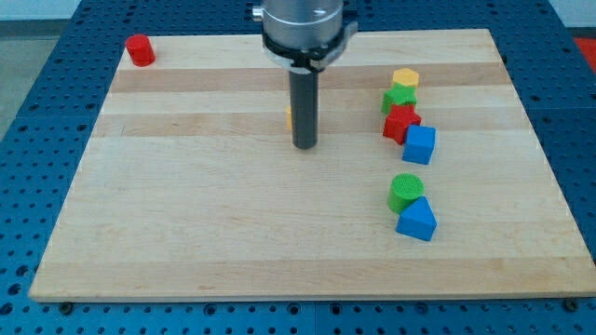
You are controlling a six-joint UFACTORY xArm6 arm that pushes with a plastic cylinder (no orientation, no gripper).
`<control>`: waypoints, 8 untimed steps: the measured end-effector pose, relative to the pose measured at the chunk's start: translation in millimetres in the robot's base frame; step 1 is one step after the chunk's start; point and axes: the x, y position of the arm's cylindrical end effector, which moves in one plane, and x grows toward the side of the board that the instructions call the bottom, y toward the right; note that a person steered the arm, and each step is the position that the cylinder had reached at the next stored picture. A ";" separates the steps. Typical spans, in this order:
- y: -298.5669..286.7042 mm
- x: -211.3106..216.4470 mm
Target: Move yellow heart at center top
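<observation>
A blue triangular block point(416, 220) lies nearest the view's bottom, at the view's right, with a green round block point(405, 190) touching it just above. My tip point(304, 145) rests on a pale wooden board point(186, 233), near the middle and toward the view's top. The rod point(304, 107) stands upright, dropping straight from a grey round mount point(303, 28) at the top edge. There are no jaws here, only the bare rod end, which holds nothing. A thin sliver of yellow block point(289, 117) shows at the rod's left edge, just above the tip; the rod hides nearly all of it, so its shape, long axis and facing cannot be told. To the view's right, well apart from the tip, four blocks touch in a slanting row: a yellow hexagon block point(405, 78), a green block point(399, 97), a red block point(400, 122) and a blue cube point(420, 145). A red cylinder point(141, 49) sits alone at the board's top left corner. The board lies on a blue pegboard table point(37, 140).
</observation>
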 end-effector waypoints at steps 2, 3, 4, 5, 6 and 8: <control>-3.4 -57.1; -2.7 -30.7; 18.4 -28.6; 18.4 -70.7; 10.9 -120.5; -8.0 -122.8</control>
